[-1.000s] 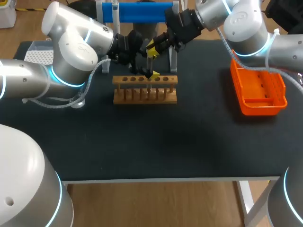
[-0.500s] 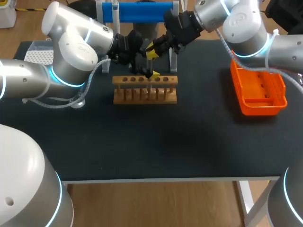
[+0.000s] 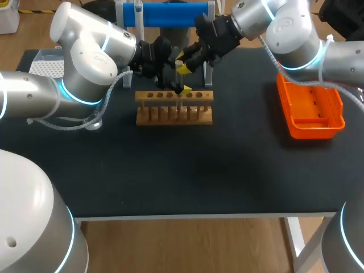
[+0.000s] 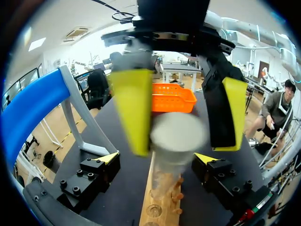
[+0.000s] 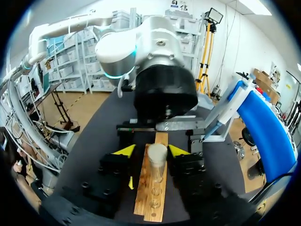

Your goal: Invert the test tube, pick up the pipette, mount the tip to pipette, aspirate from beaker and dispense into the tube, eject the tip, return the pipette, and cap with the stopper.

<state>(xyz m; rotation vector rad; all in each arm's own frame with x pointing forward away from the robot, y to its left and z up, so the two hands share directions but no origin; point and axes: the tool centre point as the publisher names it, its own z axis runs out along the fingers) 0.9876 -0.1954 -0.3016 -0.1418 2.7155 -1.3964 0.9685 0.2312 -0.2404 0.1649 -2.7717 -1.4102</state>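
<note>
Overhead, a black table [image 3: 227, 170] carried the scene, with the left arm [image 3: 85, 62] coming in from the left and the right arm [image 3: 290, 34] from the far right corner. The two met above the back of the table. An orange tray [image 3: 311, 132] sat well apart at the right side, and a blue-barred stand [image 3: 170, 13] stood at the far edge behind the arms. Beneath the two grippers lay a wooden rack [image 3: 174, 115], its row of holes facing up. The left gripper [image 4: 157, 159] hung low over the rack with its fingers spread wide, one yellow tip on either side of the test tube [image 5: 157, 161] and apart from it. The right gripper [image 3: 182, 58] sat higher on the same tube. Seen from the left wrist, its two long fingers [image 4: 134, 108] were opening on opposite sides of the tube's upper end, not pinching it. The tube stood roughly upright over the rack, between the fingers of both grippers. Its lower end sat in a hole.
</note>
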